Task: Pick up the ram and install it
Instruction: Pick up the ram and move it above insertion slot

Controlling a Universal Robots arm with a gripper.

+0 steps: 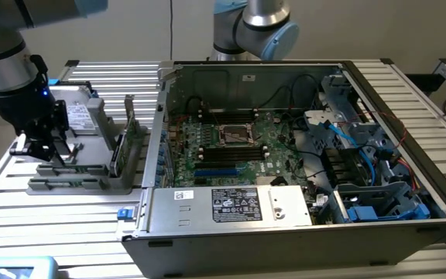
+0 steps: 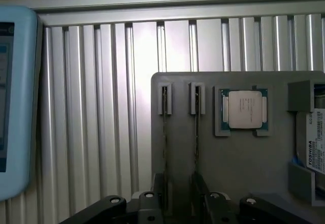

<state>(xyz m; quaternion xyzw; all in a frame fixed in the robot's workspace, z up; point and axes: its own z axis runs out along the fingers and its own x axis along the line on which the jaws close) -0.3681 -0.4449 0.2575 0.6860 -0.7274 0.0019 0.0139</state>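
- The pincer (image 2: 177,183) is released: its two black fingers (image 2: 158,183) stand apart, with bare grey fixture (image 2: 244,163) showing between them and nothing clasped.
- The ram (image 2: 164,127) stands on edge in a narrow slot of that fixture. A second ram stick (image 2: 196,127) stands in the slot just beside it, and the two run parallel.
- Each finger lines up with one stick's near end. Whether finger and stick touch, I cannot tell.
- Beyond the second stick, a square silver processor chip (image 2: 245,109) lies flat in its own recess of the same fixture. Further along sits a drive with a Toshiba label (image 2: 316,142).
- In the exterior view, the pincer (image 1: 41,152) hangs low over the fixture (image 1: 83,186), at that view's left, on a slatted aluminium table (image 1: 60,226).
- The open computer case (image 1: 285,238) lies beside the fixture, towards the exterior view's right, with its motherboard (image 1: 231,157) exposed, well apart from the pincer.
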